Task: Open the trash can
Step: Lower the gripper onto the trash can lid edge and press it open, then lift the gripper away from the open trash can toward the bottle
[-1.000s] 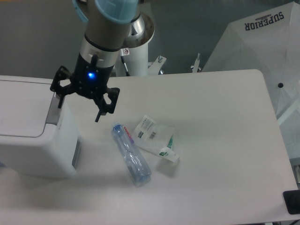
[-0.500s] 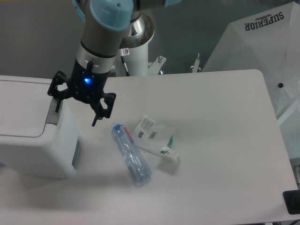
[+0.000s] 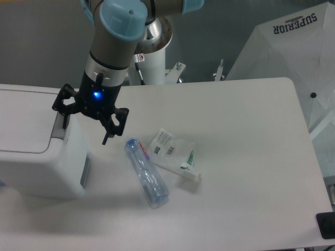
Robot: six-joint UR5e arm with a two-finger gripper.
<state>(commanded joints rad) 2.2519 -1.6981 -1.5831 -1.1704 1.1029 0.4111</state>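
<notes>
The trash can (image 3: 36,144) is a large white boxy bin at the left edge of the table, its flat lid down. Its grey push tab (image 3: 61,124) runs along the lid's right edge, and a grey side panel (image 3: 85,170) shows on its right face. My gripper (image 3: 85,133) hangs over the can's right edge with its jaws open. The left finger (image 3: 65,121) is at the grey tab; I cannot tell if it touches. The right finger (image 3: 107,135) hangs over the table beside the can. The gripper holds nothing.
A clear plastic bottle (image 3: 146,172) lies on the table right of the can. A white and green plastic packet (image 3: 174,153) lies beside it. The robot's base column (image 3: 155,57) stands behind the table. A white umbrella-like fabric (image 3: 293,47) is at the right.
The gripper has moved a little left and down, bringing its left finger over the can's grey tab. The can, bottle and packet have not moved.
</notes>
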